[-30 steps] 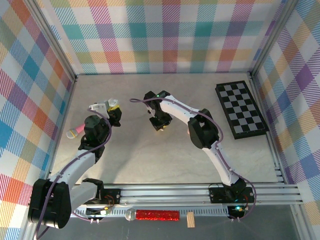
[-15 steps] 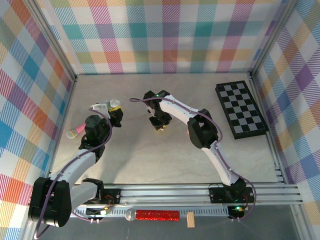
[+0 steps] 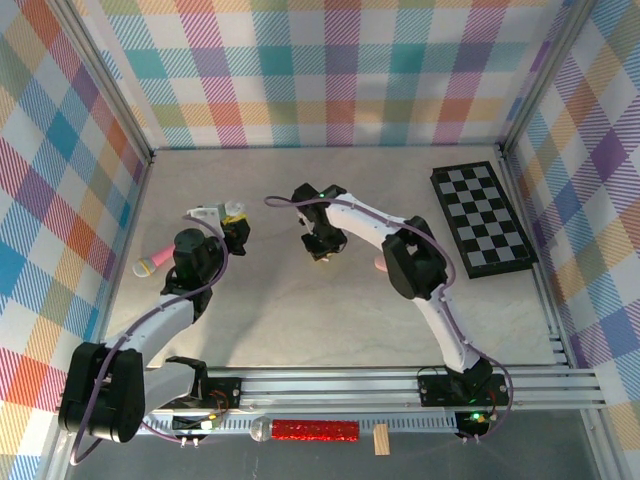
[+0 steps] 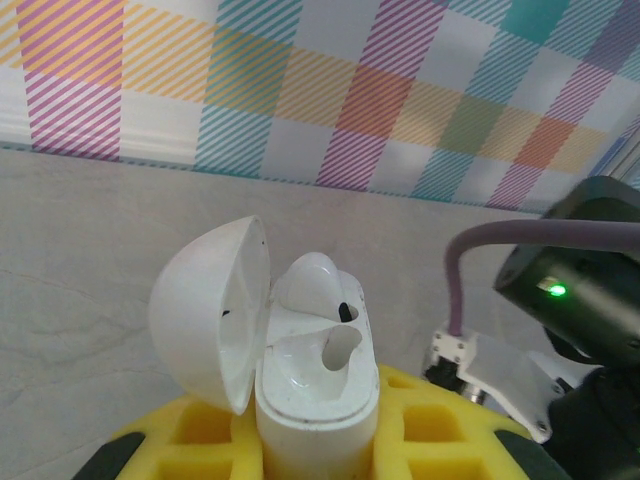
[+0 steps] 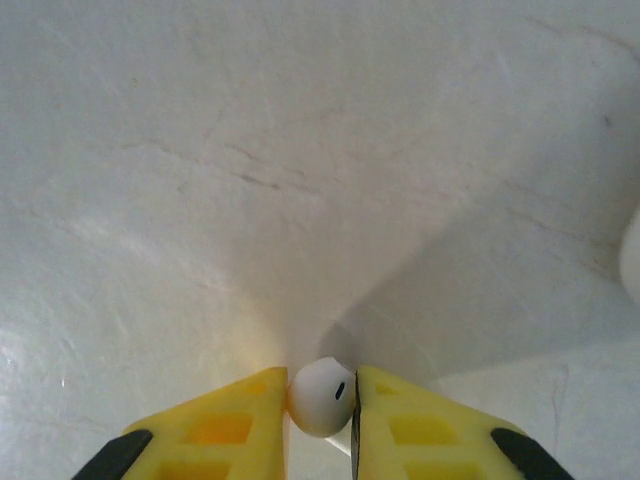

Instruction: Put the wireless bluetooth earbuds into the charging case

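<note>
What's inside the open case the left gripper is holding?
One white earbud sits in the far socket of the charging case; the near socket is empty. The case's lower body is hidden between the yellow fingers of the left gripper.

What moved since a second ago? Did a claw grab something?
The right gripper closed tighter on the white earbud, and its arm slid slightly right. The left gripper still holds the open charging case, barely shifted. The checkerboard stayed put.

The stem of the earbud [image 5: 320, 396] was mostly hidden between the yellow fingers [image 5: 425, 432]. The lower edge cut off the base of the charging case [image 4: 318, 405].
</note>
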You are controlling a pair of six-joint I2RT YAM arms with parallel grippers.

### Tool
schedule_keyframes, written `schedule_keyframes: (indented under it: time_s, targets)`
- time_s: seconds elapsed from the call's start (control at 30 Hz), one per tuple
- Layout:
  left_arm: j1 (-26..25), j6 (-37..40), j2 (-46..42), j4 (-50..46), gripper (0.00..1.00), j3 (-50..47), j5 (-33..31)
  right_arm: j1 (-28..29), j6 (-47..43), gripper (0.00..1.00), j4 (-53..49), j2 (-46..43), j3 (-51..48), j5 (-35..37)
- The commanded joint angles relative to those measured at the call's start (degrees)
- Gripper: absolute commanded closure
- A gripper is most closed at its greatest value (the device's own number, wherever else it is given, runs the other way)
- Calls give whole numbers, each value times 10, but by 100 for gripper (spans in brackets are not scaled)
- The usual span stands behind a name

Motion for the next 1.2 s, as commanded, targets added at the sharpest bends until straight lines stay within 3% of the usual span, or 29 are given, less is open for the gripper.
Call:
schedule_keyframes:
  time_s: [0.0,0.37,0.53,0.83,1.17]
  targets:
    - [-21,7,14,55,93,12,4,-22,41,80,115,-90,-76,-45]
    - [-130,74,107,160,94,33,-50,-55,117,80,389,-321,-338,-101]
    - [-170,88,157,212,94,53,-52,-68,149,79,483,-402,-410,-146]
    - [-221,129,213,264,94,84,-52,-81,198,79,591,-484,-484,-191]
    - [-247,153,241,249,94,110,-49,-83,221,79,646,-503,-494,-237]
